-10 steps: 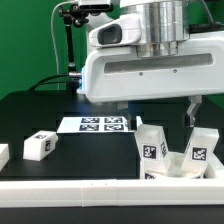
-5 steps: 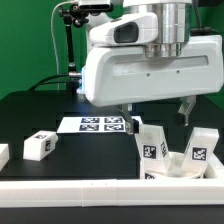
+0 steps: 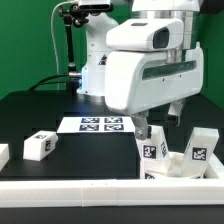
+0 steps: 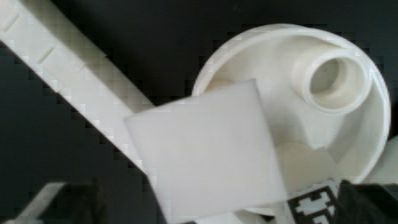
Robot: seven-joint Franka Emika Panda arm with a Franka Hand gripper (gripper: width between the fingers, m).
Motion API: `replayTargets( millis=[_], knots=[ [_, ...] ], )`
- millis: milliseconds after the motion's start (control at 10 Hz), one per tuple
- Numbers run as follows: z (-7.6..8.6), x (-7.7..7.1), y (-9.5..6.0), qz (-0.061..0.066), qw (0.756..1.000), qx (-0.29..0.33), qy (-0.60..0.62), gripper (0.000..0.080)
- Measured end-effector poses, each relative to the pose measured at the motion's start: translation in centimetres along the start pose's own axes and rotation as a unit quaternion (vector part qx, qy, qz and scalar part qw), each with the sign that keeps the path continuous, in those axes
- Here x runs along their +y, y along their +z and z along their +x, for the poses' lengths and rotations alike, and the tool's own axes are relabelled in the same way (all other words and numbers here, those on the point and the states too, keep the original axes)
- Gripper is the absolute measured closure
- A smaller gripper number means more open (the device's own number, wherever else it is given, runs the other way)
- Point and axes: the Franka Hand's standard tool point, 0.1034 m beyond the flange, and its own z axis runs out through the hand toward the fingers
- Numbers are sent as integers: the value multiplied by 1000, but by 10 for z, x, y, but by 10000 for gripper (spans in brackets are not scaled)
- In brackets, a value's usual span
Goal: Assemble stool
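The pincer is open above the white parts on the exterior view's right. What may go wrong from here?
The pincer hangs open close above one leg with its neighbour beside it; coming down, a finger may hit and tip one. In the wrist view the leg in front covers part of the seat, so a grip on the seat may catch that leg too.

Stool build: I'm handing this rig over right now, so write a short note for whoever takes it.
Gripper: open, empty, hovering over the seat.
A tagged leg and a second leg stand at the seat, on the exterior view's right; cannot tell whether they are attached.
A loose leg lies on the exterior view's left, near the marker board.
Left: probably fetch the loose leg and fit it to the seat.
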Motion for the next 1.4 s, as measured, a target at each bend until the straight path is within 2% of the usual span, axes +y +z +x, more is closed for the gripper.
replayTargets(
  millis=[100, 500, 600, 700, 800, 1100, 1400],
  knots=[
    [-2, 1, 1, -5, 999, -7, -53, 150],
    [-4, 0, 6, -3, 999, -10, -46, 150],
    [-5, 1, 6, -3, 999, -11, -44, 303],
    [-5, 2, 6, -3, 999, -11, -43, 303],
    [-6, 2, 6, -3, 999, -11, -36, 453],
    [-7, 2, 7, -2, 1000, -10, 19, 464],
    [-11, 7, 7, 1, 986, -10, 167, 464]
  ],
)
